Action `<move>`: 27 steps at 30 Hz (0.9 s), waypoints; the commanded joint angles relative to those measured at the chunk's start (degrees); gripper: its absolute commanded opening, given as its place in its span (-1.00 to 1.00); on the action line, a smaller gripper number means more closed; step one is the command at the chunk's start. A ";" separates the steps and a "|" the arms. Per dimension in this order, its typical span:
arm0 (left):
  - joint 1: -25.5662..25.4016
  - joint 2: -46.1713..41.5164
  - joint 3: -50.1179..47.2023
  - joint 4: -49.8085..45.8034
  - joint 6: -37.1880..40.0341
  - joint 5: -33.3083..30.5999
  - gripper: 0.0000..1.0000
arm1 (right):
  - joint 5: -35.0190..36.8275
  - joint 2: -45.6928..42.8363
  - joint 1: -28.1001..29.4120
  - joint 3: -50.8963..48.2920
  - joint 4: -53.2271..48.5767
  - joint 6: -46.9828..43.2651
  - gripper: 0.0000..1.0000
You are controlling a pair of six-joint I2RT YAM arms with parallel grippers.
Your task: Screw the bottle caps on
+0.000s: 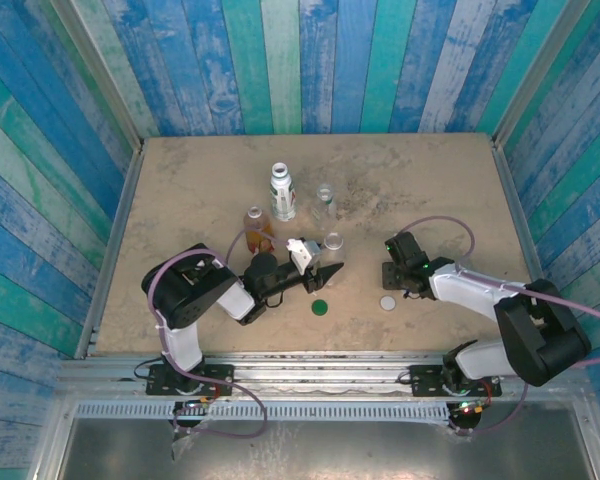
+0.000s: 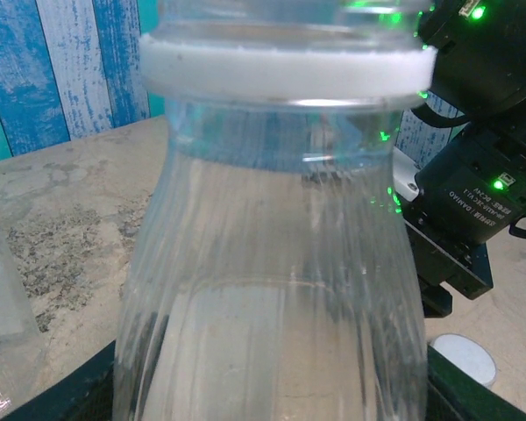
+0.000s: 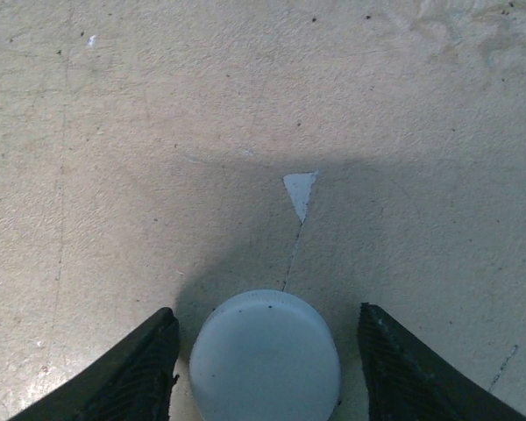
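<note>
My left gripper [image 1: 327, 272] is shut on the clear bottle [image 1: 333, 243] at mid-table. In the left wrist view the clear bottle [image 2: 272, 263] stands upright, its white neck ring at the top, and a dark finger [image 2: 79, 390] shows at its side. My right gripper [image 1: 391, 278] points down at the table, open. In the right wrist view a white cap [image 3: 265, 360] lies flat between its fingers [image 3: 149, 368], with a gap on each side. Another view of a white cap [image 1: 388, 301] lies just near of that gripper. A dark green cap [image 1: 319, 307] lies near the left gripper.
Further back stand a white-labelled bottle [image 1: 282, 192], a small clear bottle [image 1: 325, 198] and an amber bottle [image 1: 257, 225]. Blue and green plank walls [image 1: 80, 150] close in the sandy table [image 1: 180, 180] on three sides. The right arm's black head [image 2: 473, 193] hangs close beside the held bottle.
</note>
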 commanded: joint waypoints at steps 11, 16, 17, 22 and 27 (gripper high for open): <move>-0.11 -3.57 -0.22 -0.94 1.63 -0.14 0.20 | -1.76 -1.21 0.45 1.13 -3.78 0.18 0.01; -0.10 -3.74 -0.25 -1.40 1.72 -0.16 0.21 | -1.40 -1.66 0.45 0.67 -3.80 0.16 -0.11; -0.14 -3.86 -0.27 -1.53 1.72 -0.18 0.21 | -1.34 -1.58 0.45 0.71 -3.81 0.21 -0.16; -0.09 -3.62 -0.54 -1.19 1.76 -0.48 0.22 | -1.32 -2.88 0.60 1.51 -4.84 -0.27 -0.17; -0.09 -3.25 -0.41 -1.02 1.88 -0.37 0.22 | -1.41 -5.75 0.97 3.44 -7.89 -1.20 -0.17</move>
